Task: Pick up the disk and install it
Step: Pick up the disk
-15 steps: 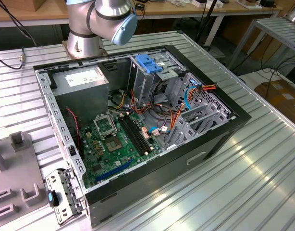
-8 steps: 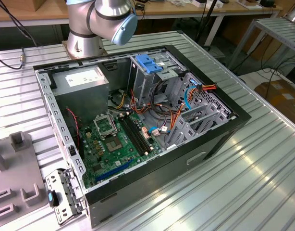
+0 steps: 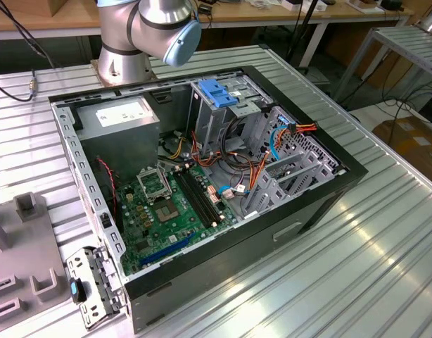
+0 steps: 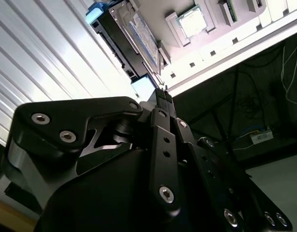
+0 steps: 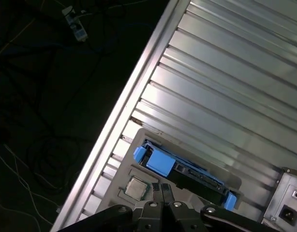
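In the exterior view, starting at the exterior view's left, we see a pale grey slotted fixture block (image 3: 22, 246) on the ribbed aluminium table (image 3: 371, 260). Just beside it is a small bare-metal bracket with a blue clip (image 3: 89, 285), which leans at the corner of the open black computer case (image 3: 300, 211). Inside the case come the grey power-supply box with a white sticker (image 3: 121, 116), the green motherboard (image 3: 170, 208), then the tall metal cage with a blue plastic handle (image 3: 219, 95). The silver robot arm (image 3: 149, 28) rises behind the case.

In both wrist views the black gripper (image 4: 163, 94) (image 5: 163, 187) has its fingers pressed together on nothing. Near them the disk, a flat silver-metal hard drive with blue plastic side rails (image 4: 134, 34) (image 5: 197, 176), stands on edge in a pale grey holder (image 4: 211, 43) (image 5: 134, 133), beside a square metal chip (image 4: 192, 21) (image 5: 135, 188).
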You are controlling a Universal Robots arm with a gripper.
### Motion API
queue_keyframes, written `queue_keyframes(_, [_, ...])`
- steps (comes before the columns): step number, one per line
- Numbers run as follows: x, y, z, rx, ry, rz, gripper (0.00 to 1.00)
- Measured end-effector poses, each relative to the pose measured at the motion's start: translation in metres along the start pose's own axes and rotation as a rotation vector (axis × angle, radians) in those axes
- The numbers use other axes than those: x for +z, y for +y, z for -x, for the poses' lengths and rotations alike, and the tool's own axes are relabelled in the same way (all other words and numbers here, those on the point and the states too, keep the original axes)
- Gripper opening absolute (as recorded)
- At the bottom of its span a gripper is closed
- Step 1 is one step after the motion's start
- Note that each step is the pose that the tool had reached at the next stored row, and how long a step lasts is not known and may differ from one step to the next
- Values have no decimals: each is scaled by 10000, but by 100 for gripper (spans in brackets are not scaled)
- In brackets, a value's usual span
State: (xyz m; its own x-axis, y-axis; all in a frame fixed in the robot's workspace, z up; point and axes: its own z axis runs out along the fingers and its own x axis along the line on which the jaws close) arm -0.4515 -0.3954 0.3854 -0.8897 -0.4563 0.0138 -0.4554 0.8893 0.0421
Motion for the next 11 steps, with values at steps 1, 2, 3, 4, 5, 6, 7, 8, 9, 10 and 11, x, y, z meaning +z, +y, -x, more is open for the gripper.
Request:
queue_keyframes(1, [0, 0, 0, -88, 4, -2, 11])
queue_keyframes(2, [0, 0, 0, -176, 7, -2, 11])
queue_keyframes(3, [0, 0, 0, -331, 14, -4, 11])
queue_keyframes(4, [0, 0, 0, -466, 20, -6, 11])
queue_keyframes(5, [0, 0, 0, -598, 25, -8, 11])
queue_keyframes(6, [0, 0, 0, -681, 28, -10, 11])
queue_keyframes(7, [0, 0, 0, -767, 32, -10, 11])
queue_keyframes(8, [0, 0, 0, -850, 36, -12, 11])
queue_keyframes(9, [0, 0, 0, -930, 40, -13, 11])
queue_keyframes(10, [0, 0, 0, -1014, 41, -15, 11])
queue_keyframes(11, [0, 1, 0, -1098, 43, -18, 11])
